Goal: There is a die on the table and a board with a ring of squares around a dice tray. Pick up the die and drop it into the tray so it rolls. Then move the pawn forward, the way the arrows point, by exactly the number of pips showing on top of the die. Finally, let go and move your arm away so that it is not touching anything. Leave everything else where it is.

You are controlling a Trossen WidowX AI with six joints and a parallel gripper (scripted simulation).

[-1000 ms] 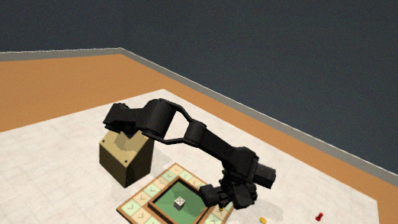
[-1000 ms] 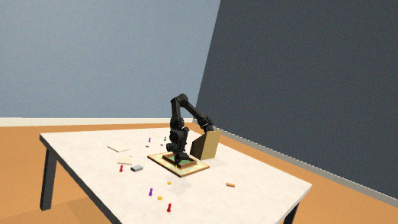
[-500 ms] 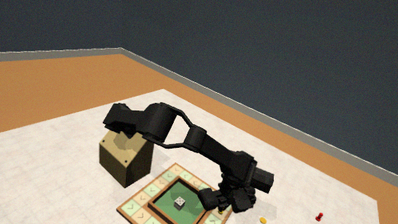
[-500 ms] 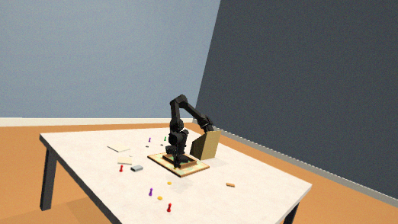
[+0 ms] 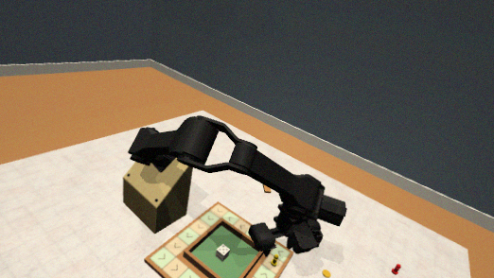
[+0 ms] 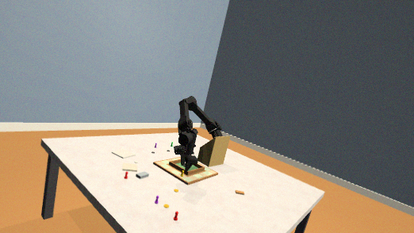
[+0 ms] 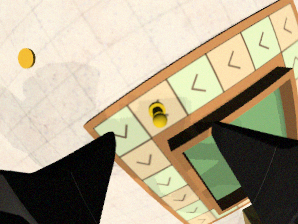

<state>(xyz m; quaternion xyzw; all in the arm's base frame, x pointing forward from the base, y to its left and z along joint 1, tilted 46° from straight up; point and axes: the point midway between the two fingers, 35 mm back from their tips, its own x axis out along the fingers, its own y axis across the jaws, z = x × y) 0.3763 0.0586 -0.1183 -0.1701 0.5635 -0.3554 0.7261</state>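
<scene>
Your pincer [image 5: 286,241] [image 6: 185,158] [image 7: 164,132] is standing wide open, gripping nothing; the yellow pawn [image 5: 274,260] [image 6: 182,173] [image 7: 158,115] is standing on a beige square [image 7: 145,117] beside the corner one.

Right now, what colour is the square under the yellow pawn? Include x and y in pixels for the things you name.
Pale tan wooden-board square [image 7: 145,116]; clearest in the wrist view.
</scene>
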